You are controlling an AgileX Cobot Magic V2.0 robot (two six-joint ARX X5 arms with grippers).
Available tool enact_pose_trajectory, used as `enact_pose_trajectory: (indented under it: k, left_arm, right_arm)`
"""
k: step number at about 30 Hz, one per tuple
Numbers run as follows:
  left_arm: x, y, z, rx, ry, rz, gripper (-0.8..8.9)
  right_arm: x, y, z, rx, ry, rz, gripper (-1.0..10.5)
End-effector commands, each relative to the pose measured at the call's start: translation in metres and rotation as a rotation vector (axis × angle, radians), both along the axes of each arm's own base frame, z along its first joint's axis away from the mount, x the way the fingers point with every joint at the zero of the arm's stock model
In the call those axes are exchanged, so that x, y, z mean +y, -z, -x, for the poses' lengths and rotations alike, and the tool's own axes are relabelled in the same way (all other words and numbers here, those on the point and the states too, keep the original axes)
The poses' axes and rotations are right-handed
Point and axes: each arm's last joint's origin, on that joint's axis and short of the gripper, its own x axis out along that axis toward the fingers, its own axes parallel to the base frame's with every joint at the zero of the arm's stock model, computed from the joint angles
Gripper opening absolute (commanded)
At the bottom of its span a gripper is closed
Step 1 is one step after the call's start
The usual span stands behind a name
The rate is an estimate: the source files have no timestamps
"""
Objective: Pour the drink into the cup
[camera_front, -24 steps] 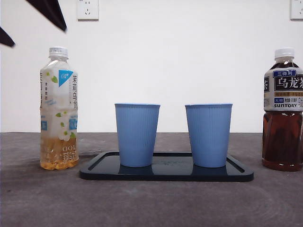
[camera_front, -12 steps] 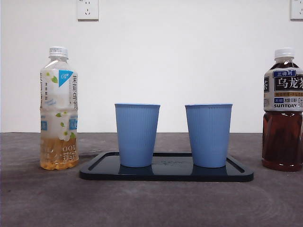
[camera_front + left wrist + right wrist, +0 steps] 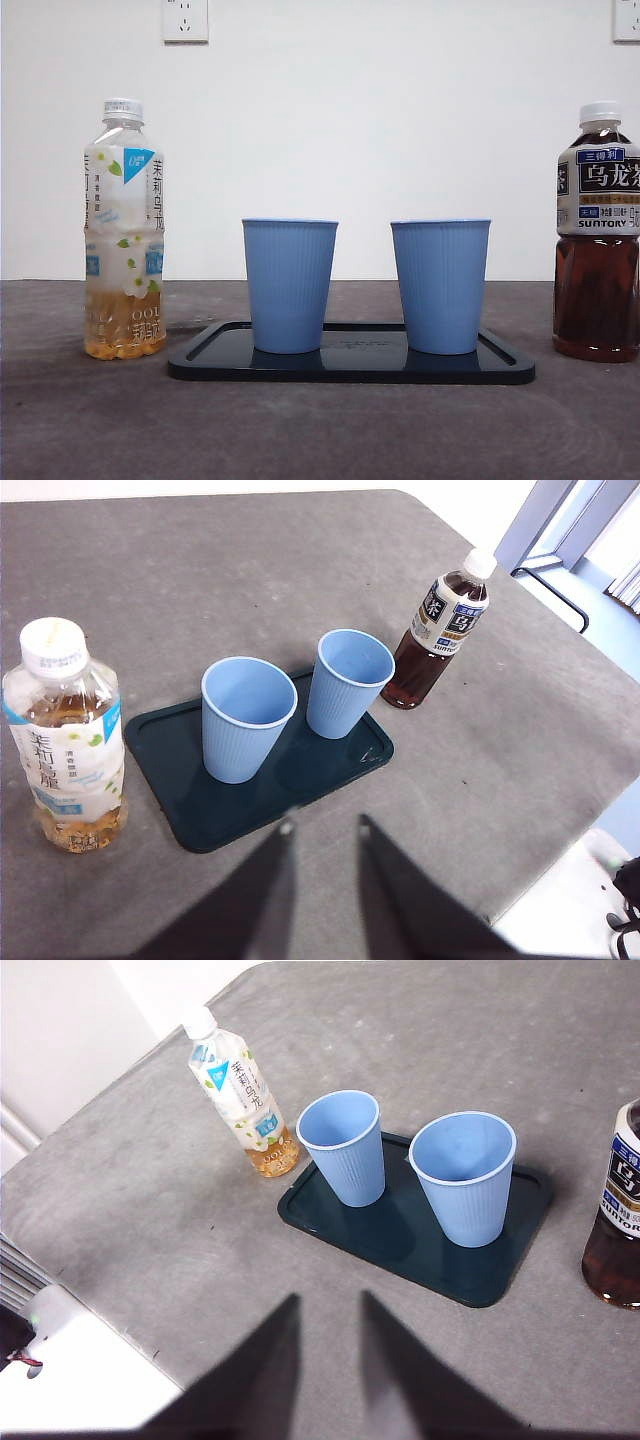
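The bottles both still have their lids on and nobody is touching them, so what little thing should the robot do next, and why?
Probably lower the left gripper toward the jasmine tea bottle, the nearer drink to it. Both grippers hang above the table with jaws nearly shut, holding nothing. The two blue cups stand upright on the dark tray, and look empty from above.

Dark-tea plastic bottle with the white cap (image 3: 598, 232) clipped along one side by the front view's edge; in the right wrist view only shoulder, part of the label and lower body (image 3: 617, 1230) kept — cap and neck cut off. Small print on the pale jasmine-tea bottle (image 3: 124, 230) too fine to read. Insides of both ribbed blue paper cups (image 3: 289, 285) (image 3: 441, 286) hidden in the front view — liquid level impossible to tell there.
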Motion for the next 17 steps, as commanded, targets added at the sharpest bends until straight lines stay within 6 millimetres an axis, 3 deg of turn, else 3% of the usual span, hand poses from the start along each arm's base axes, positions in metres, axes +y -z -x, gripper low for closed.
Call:
enact_pose_trajectory:
  k: [1, 17]
  left_arm:
    - [0.0, -0.0057, 0.0009, -0.024, 0.011, 0.006, 0.41]
    - [0.0031, -0.0019, -0.003, -0.045, -0.043, 0.02, 0.41]
  right_arm:
    - [-0.0001, -0.0053, 0.0011, -0.027, -0.011, -0.005, 0.3]
    - [-0.0001, -0.0053, 0.0011, -0.027, -0.011, -0.005, 0.3]
